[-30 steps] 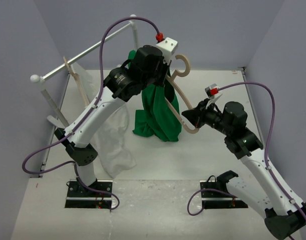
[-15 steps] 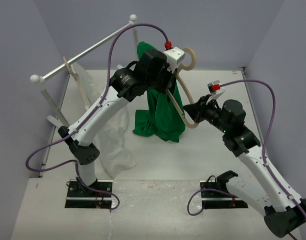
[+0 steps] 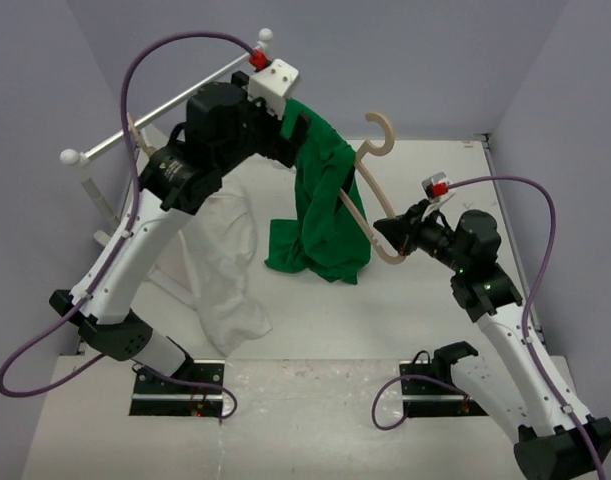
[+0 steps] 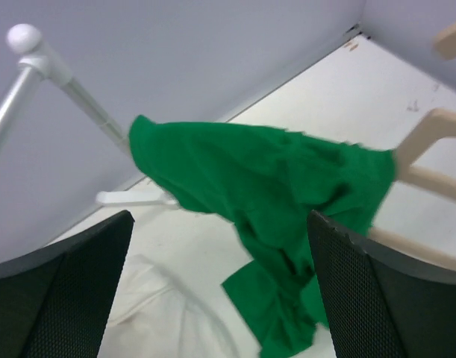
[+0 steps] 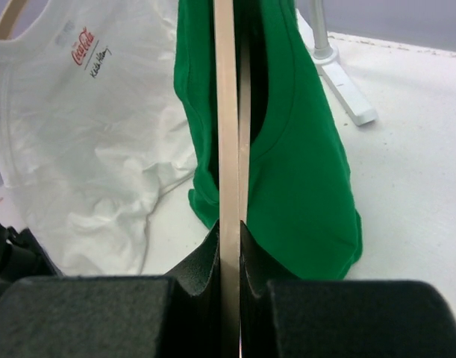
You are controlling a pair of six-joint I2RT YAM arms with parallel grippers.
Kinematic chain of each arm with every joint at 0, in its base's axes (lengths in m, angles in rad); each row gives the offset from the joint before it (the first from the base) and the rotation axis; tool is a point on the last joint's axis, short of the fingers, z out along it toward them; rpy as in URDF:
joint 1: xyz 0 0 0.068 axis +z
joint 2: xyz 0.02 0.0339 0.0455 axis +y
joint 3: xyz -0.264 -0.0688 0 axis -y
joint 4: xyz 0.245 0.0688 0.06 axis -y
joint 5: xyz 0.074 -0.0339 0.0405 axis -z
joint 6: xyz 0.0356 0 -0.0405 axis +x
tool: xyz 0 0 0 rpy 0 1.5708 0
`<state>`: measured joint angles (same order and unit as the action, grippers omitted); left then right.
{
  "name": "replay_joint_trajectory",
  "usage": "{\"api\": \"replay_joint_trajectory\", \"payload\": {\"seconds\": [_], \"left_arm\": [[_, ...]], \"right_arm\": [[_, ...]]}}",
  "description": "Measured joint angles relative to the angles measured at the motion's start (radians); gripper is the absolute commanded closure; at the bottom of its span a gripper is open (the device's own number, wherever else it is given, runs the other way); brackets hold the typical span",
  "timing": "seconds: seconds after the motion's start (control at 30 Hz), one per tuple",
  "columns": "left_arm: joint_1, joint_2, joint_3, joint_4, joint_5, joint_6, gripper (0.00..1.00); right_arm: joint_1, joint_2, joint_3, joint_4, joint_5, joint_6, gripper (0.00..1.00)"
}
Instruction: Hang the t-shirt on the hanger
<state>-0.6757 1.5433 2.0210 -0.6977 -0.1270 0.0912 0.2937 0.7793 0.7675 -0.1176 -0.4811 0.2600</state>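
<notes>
The green t-shirt (image 3: 325,215) hangs over the upper arm of the beige hanger (image 3: 363,208), with its hem bunched on the table. The hanger's hook (image 3: 385,135) points up and to the back. My right gripper (image 3: 390,232) is shut on the hanger's lower arm; in the right wrist view the wooden strip (image 5: 228,112) runs straight up from between the fingers (image 5: 229,227), with the t-shirt (image 5: 310,149) behind it. My left gripper (image 3: 291,140) is raised beside the shirt's top and open. In the left wrist view (image 4: 220,216) nothing lies between its fingers, and the t-shirt (image 4: 265,171) and hanger (image 4: 429,130) are beyond them.
A metal rail (image 3: 165,110) on a white stand runs along the back left. From it hangs a second hanger (image 3: 150,150) wearing a white translucent garment (image 3: 220,270) that reaches the table. Grey walls close in the table on three sides.
My left gripper has opened and let go of the t-shirt's top, then swung up and to the left. The right gripper keeps its hold on the hanger, whose hook has shifted slightly.
</notes>
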Motion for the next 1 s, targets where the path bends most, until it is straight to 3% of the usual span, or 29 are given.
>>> {"api": "replay_joint_trajectory", "payload": {"seconds": [0.17, 0.3, 0.43, 0.53, 0.73, 0.93, 1.0], "left_arm": [[0.218, -0.082, -0.124, 0.066, 0.370, 0.195, 0.04], [0.217, -0.078, -0.138, 0.020, 0.653, 0.386, 0.05], [0.210, -0.076, -0.128, -0.076, 0.834, 0.517, 0.04], [0.210, -0.083, -0.125, -0.157, 0.932, 0.591, 0.10], [0.210, -0.165, -0.166, -0.272, 1.054, 0.691, 0.35], [0.202, -0.210, -0.184, -0.274, 1.068, 0.673, 0.26], [0.189, -0.193, -0.184, -0.272, 1.064, 0.658, 0.29]], "right_arm": [[-0.129, -0.035, -0.013, -0.006, -0.228, -0.133, 1.00], [-0.209, -0.021, 0.007, -0.071, -0.419, -0.281, 1.00], [-0.245, 0.063, 0.137, -0.248, -0.549, -0.461, 1.00], [-0.249, 0.135, 0.268, -0.376, -0.590, -0.588, 1.00], [-0.256, 0.217, 0.456, -0.646, -0.675, -0.869, 1.00], [-0.256, 0.276, 0.543, -0.832, -0.708, -1.059, 1.00], [-0.255, 0.285, 0.545, -0.866, -0.708, -1.099, 1.00]]}}
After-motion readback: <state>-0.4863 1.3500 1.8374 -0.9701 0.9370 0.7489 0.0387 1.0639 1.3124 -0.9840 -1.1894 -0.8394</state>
